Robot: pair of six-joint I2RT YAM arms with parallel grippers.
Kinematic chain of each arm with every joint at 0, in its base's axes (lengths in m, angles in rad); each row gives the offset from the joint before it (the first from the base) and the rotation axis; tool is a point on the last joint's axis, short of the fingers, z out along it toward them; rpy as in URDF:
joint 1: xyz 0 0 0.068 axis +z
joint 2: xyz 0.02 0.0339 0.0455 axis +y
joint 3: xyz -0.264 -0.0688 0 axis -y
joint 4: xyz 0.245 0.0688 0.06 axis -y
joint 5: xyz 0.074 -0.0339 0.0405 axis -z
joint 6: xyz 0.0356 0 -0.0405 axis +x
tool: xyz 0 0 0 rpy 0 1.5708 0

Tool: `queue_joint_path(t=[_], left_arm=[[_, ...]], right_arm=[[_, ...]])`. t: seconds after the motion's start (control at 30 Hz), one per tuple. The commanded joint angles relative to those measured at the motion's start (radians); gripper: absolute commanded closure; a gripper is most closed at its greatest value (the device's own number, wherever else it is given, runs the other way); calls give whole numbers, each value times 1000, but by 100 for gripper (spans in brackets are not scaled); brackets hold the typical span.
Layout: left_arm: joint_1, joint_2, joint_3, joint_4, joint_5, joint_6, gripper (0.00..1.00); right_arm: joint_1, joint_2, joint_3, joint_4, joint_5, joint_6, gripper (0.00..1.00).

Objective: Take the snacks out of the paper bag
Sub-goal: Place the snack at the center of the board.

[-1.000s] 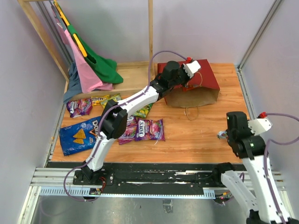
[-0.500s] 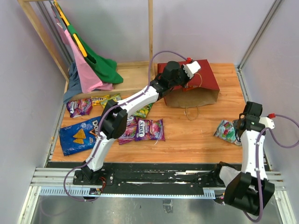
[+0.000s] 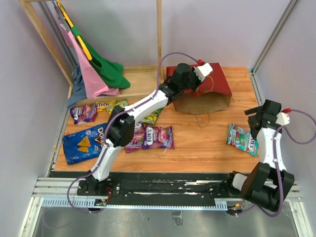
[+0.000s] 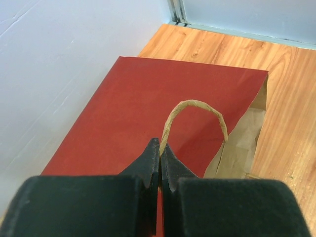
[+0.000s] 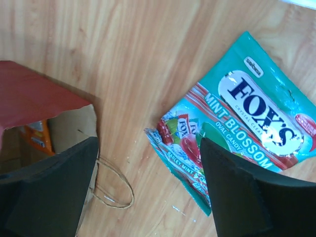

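The paper bag (image 3: 205, 93) lies on its side at the back, red face up, with its brown mouth facing the front. My left gripper (image 4: 160, 148) is shut on its upper string handle (image 4: 195, 106) and holds it above the bag (image 4: 138, 108). A teal Fox's candy packet (image 5: 247, 113) lies flat on the table at the right (image 3: 241, 138). My right gripper (image 5: 148, 148) hangs open just above it with nothing between its fingers (image 3: 253, 118). An orange pack (image 5: 37, 138) shows inside the bag's mouth. The other snacks lie at the left: the blue Doritos bag (image 3: 83, 143), purple packs (image 3: 158, 137) and a yellow-green pack (image 3: 152, 117).
Pink and green garments (image 3: 94, 69) hang on a wooden rack at the back left, with a wooden post (image 3: 159, 34) just left of the bag. The bag's lower string handle (image 5: 116, 190) lies on the wood. A wall and a metal rail run close along the right.
My right arm came down at the right with the teal packet, set it on the table and opened. The left gripper and the bag stayed put.
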Motion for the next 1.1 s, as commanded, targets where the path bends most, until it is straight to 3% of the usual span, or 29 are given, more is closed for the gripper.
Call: queue_joint_path(t=[0.0,0.23,0.47,0.57,0.73,1.07], left_arm=[[4,9,31,1,-31,15,99],[10,4,9,14,-37,3,100],[10,-6,-4,-1,-32,-9,100],[10,-16,-15,-1,-52,8,100],[18,-23,-29,0,-61,16,100],[26,-35,-55,8,-69,18,99]], right_arm=[[10,-111,43,42,5,-79,14],[157,-237,-174,74,13,0,34],[180,39,-261,325,-168,16,57],[180,115,-242,342,-189,4,67],[178,112,-269,348,-140,10,73],[124,50,-334,281,-145,-36,72]])
